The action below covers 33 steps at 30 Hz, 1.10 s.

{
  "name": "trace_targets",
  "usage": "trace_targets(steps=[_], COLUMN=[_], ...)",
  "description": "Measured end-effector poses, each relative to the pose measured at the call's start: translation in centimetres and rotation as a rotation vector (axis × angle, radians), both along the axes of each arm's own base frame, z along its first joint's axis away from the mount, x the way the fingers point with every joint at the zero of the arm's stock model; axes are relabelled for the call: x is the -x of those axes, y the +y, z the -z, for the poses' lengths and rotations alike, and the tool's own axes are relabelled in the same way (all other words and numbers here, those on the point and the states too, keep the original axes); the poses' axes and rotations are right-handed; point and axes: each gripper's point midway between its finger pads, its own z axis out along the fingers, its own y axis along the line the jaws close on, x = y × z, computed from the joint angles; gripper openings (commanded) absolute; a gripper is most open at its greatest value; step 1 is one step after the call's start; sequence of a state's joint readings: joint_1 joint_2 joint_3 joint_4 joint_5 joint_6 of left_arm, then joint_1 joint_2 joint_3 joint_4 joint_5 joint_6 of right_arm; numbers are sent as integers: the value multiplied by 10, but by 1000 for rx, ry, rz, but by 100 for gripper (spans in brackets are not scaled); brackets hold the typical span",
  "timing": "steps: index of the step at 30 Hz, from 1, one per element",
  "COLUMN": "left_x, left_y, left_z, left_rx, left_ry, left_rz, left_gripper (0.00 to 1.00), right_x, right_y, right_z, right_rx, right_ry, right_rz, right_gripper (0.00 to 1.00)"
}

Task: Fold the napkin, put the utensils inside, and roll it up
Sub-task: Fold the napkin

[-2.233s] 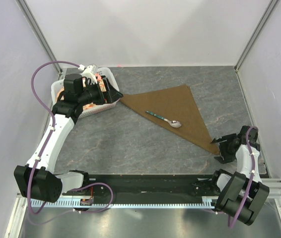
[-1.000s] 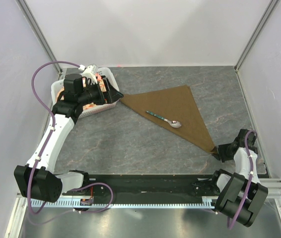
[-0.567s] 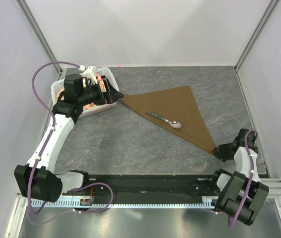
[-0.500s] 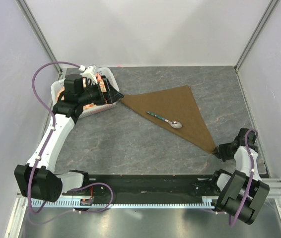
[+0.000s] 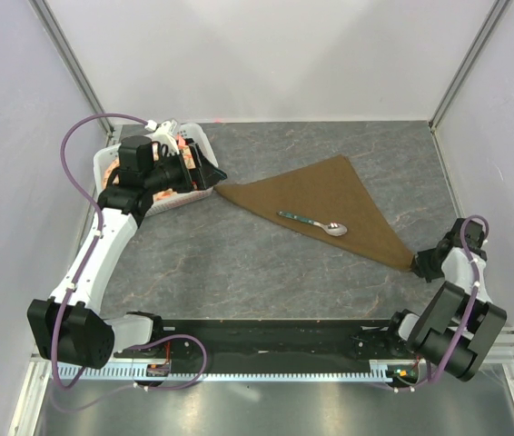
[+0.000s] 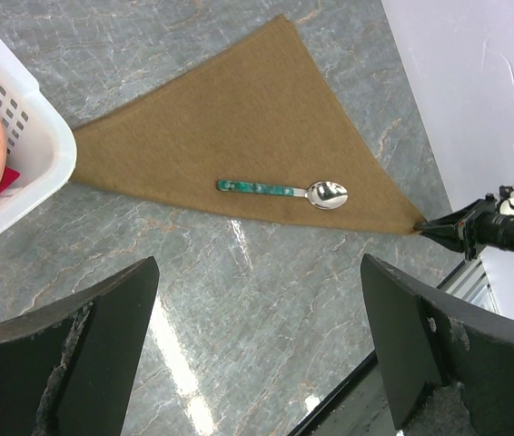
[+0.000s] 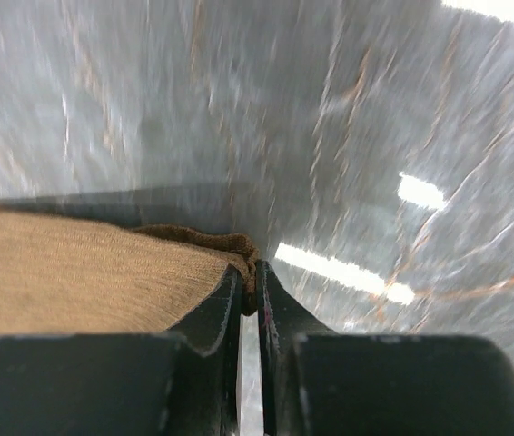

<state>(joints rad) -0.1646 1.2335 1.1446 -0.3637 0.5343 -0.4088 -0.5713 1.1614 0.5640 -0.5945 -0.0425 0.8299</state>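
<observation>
Grey marbled tabletop carries the napkin, a folded triangle running from far left to near right, with the utensil lying along that axis. At its near-right tip the right gripper pinches the cloth. Over the far-left corner, the left gripper hangs wide open.

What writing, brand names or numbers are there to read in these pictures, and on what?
None can be read: the napkin, the spoon, the white basket, the left arm and the right arm show no legible words.
A small orange tag on the near rail is too small to read.
</observation>
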Motion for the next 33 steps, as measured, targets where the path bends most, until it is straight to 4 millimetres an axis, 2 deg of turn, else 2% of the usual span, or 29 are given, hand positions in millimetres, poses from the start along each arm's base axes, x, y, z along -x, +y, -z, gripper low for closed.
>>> trace_targets(steps=[5,12,18,21,24,33], left_x=[0,0,1,1,0,-1], left_y=[0,-1,-4,-4,-4,-5], left_z=[2,1,2,5,6,9], left_rx=[0,7,18,21,23,25], left_ry=[4,0,1,9,15,21], left_rz=[0,8,18,19,18,17], left_gripper=[100,99,99,99,99,99], right_x=[0,4,-5,-13,-27,-74], right_y=[-29,-77,-86,-81,-67,7], right_z=[-4,-25,-41,-52,-66,-98], right_rx=[39,125,172,202,236,279], right_ry=[11,-5,-36,-67,-114,-277], right_rz=[48,123,80,35,-48,-351], right_gripper=[0,0,0,0,0,0])
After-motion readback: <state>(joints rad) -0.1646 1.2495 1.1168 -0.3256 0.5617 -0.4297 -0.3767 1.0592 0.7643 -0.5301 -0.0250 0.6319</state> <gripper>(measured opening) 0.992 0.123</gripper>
